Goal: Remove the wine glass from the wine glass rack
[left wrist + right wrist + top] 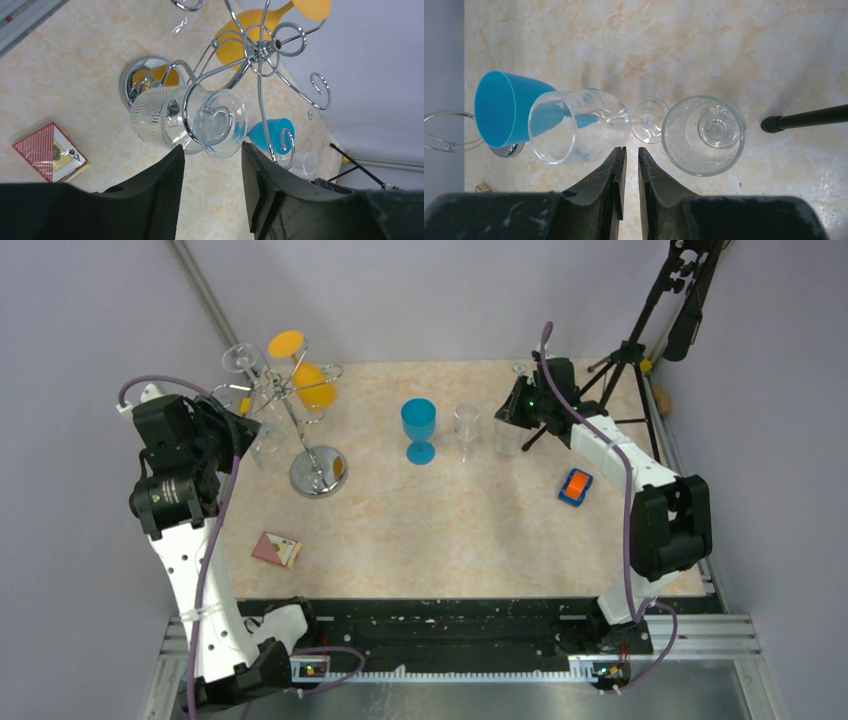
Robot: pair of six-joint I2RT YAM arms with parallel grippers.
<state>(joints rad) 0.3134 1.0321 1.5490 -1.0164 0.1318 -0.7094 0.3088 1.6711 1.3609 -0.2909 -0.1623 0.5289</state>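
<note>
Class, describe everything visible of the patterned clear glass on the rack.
The wine glass is clear, its bowl etched with line patterns, with a round foot. It hangs tilted, foot caught in a looped arm of the chrome rack. The open left gripper is close by, its jaws either side; contact unclear.

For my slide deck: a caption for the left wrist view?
Open left gripper faces a patterned clear wine glass hanging on the chrome rack.

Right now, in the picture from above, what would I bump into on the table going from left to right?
wine glass rack → blue goblet → clear wine glass → patterned clear glass → small orange and blue object
</note>
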